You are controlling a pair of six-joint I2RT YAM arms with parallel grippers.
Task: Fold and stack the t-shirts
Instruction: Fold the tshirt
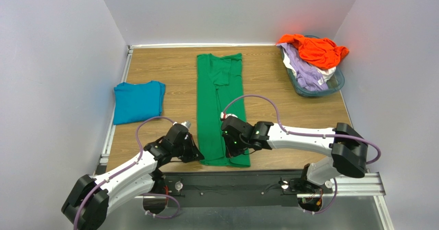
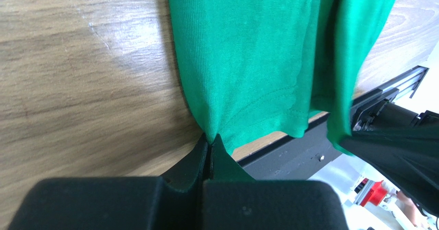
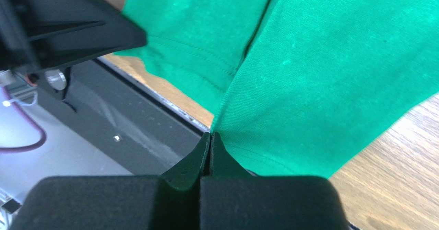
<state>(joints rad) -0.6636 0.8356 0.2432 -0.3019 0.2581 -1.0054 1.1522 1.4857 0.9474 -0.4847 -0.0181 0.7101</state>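
A bright green t-shirt (image 1: 220, 98) lies as a long narrow strip down the middle of the table, sleeves folded in. My left gripper (image 1: 197, 157) is shut on the near left corner of its hem, seen in the left wrist view (image 2: 208, 137). My right gripper (image 1: 230, 148) is shut on the near right part of the hem, seen in the right wrist view (image 3: 210, 134). Both hold the green cloth (image 3: 319, 70) slightly lifted at the table's near edge. A folded teal-blue t-shirt (image 1: 137, 101) lies at the left.
A clear bluish plastic basket (image 1: 334, 83) at the back right holds an orange shirt (image 1: 315, 50), a lavender one (image 1: 304, 70) and a bit of white cloth. The black mounting rail (image 1: 247, 181) runs along the near edge. Grey walls enclose three sides.
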